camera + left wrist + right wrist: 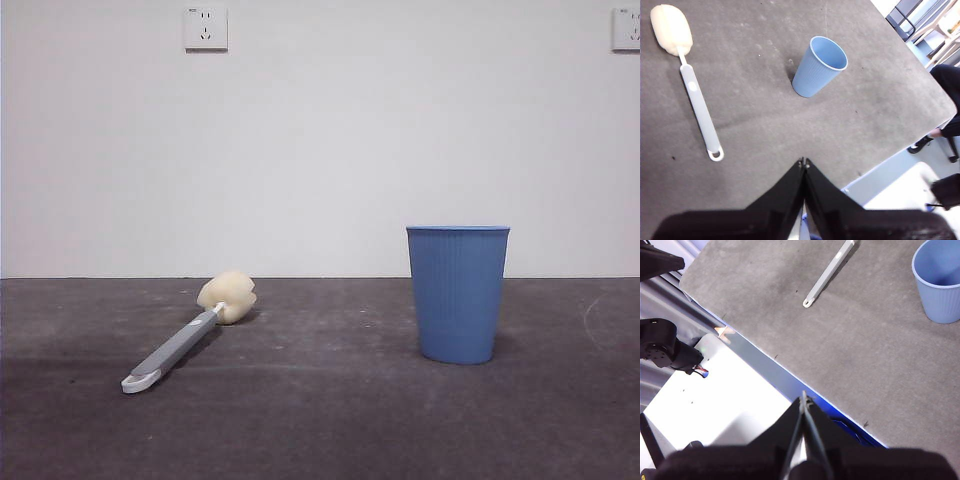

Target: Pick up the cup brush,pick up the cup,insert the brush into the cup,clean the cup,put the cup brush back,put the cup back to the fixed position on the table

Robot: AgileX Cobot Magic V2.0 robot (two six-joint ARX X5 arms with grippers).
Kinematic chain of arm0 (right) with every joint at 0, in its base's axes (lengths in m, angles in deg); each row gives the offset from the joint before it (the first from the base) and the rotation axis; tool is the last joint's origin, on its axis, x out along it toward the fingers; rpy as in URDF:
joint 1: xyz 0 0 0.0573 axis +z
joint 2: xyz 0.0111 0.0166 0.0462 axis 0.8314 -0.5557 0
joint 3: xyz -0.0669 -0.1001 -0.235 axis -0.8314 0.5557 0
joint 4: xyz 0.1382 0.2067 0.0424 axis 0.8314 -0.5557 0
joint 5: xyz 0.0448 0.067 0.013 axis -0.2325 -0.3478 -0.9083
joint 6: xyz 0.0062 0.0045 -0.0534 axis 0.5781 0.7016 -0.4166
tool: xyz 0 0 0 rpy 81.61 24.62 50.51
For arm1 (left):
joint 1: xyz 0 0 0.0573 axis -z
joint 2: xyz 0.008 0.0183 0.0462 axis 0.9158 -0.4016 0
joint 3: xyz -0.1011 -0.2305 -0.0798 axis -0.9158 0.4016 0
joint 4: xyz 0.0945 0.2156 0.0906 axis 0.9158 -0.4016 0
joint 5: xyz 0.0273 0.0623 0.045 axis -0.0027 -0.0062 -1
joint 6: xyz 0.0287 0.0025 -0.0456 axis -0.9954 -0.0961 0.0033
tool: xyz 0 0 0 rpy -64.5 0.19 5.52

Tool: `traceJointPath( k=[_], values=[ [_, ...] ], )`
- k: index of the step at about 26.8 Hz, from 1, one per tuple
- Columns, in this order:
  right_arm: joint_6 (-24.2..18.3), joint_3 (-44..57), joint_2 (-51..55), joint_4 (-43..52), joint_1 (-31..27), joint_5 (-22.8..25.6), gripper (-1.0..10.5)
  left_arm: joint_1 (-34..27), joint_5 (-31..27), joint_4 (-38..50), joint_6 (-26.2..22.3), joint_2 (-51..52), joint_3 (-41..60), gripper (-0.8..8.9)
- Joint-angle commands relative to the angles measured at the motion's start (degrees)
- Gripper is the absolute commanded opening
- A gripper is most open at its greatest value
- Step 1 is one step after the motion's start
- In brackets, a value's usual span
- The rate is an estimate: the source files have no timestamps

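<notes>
Bench (320, 420): dark grey, scuffed, carrying both items. Cup (458, 293) stands upright, mouth up, on the right side in the front view; its far half is cut off in the right wrist view. Cup brush (185, 334) lies flat, well apart to the cup's left, sponge head toward the wall, looped end nearer the camera. Left pincer (804, 162) and right pincer (803, 399): both closed tip to tip, holding nothing, hanging near the bench edge. Neither shows in the front view.
</notes>
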Motion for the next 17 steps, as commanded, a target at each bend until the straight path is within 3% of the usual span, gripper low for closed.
traceJointPath(
  k=[1, 5, 8, 12, 17],
  values=[
    [-0.28, -0.02, 0.00, 0.17, 0.11, 0.17, 0.0, 0.07, -4.87, 2.62, -6.67, 0.20, 0.46, -0.04],
    [-0.28, 0.00, 0.00, 0.15, 0.11, 0.17, 0.0, -0.48, -15.19, 14.51, -20.87, 0.22, 0.70, -0.04],
    [-0.28, -0.02, 0.00, 0.17, 0.11, 0.17, 0.0, -4.87, -16.61, 22.82, -32.70, 0.63, 0.81, -0.04],
    [-0.28, 0.00, 0.00, 0.17, 0.11, 0.17, 0.0, -14.75, -9.92, 33.66, -39.17, 2.25, 3.91, -0.04],
    [-0.28, -0.02, 0.00, 0.17, 0.11, 0.15, 0.0, -26.08, -7.82, 43.58, -39.93, 6.21, 12.52, -0.04]
  ],
)
